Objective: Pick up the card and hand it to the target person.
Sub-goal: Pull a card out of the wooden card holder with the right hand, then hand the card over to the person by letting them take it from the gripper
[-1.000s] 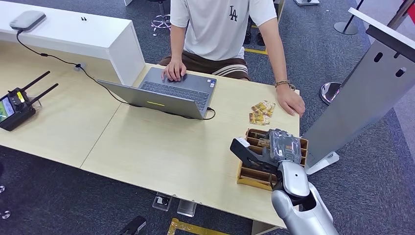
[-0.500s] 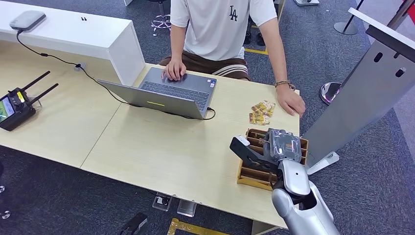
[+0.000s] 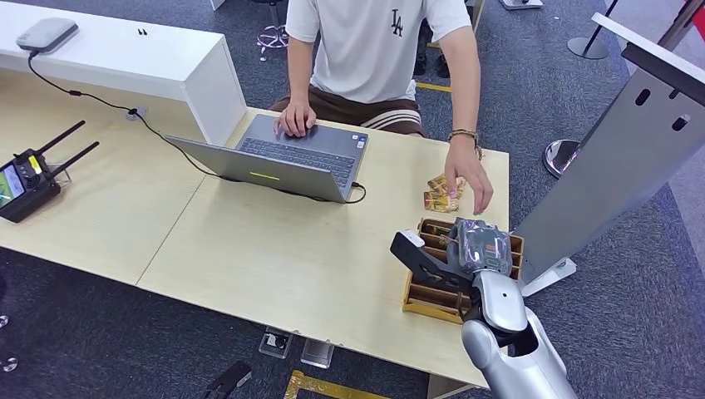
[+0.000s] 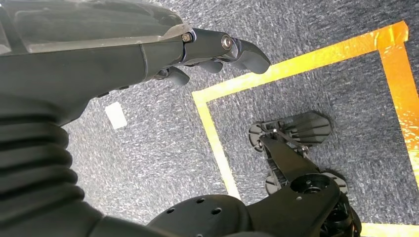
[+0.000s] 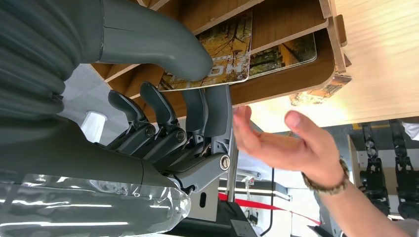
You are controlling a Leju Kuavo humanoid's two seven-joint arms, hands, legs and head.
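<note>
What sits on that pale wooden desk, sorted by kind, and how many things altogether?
Open grey laptop: 1
Black remote controller with antennas: 1
Brown wooden slotted card holder: 1
Small pile of autumn-printed cards beside the holder: 1
Total: 4

Your head view looks down on the desk (image 3: pixel 274 249) from high up. Right wrist sits close over the tray (image 5: pixel 296 79), shared with head. Left wrist faces the floor (image 4: pixel 316 74).
</note>
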